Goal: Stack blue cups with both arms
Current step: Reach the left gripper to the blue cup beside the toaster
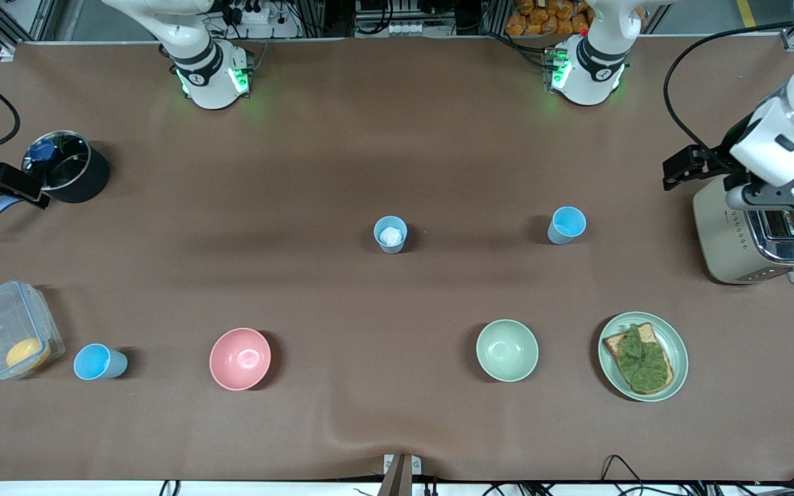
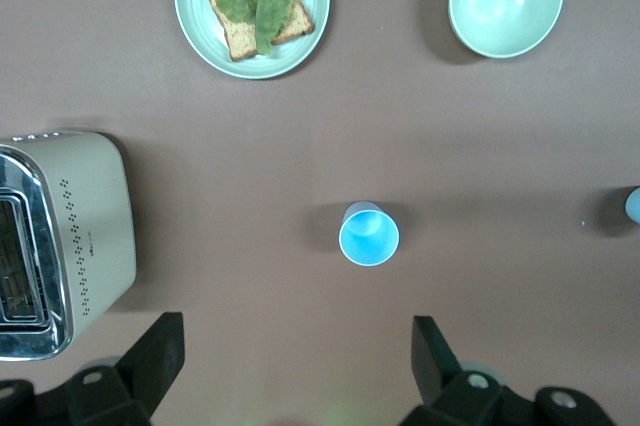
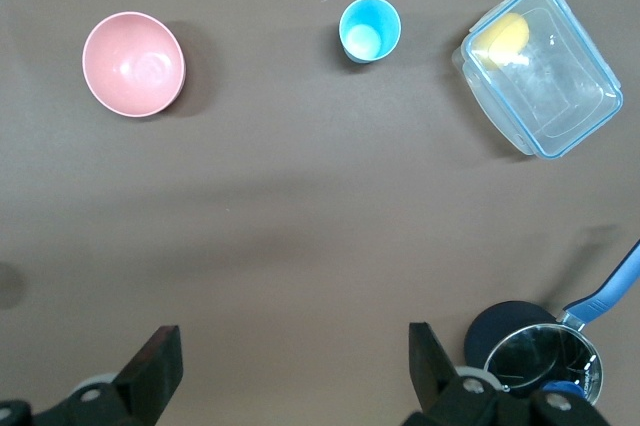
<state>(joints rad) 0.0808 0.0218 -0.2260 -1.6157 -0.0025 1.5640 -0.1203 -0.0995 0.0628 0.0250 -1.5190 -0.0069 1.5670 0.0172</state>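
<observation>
Left gripper (image 2: 290,366) spread wide over bare table by the toaster (image 2: 60,246), one blue cup (image 2: 369,235) nearby (upright). Right gripper (image 3: 290,371) also wide, empty, beside the pot (image 3: 540,361); second blue cup (image 3: 369,30) well apart.

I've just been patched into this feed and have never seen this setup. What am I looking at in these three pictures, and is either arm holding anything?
Two white robot arms stand at a brown table. The big picture looks down from across the table; the other two come from cameras on each arm's wrist.

The left gripper hangs over the toaster, open and empty. The right gripper hangs beside the black pot, open and empty too.

Three blue cups stand apart, unstacked: the middle cup, with something white in it, the cup nearer the toaster, and the cup beside the clear box.

Nearer the front camera are the clear box holding something yellow, a pink bowl, a pale green bowl and a plate of toast topped with greens.
</observation>
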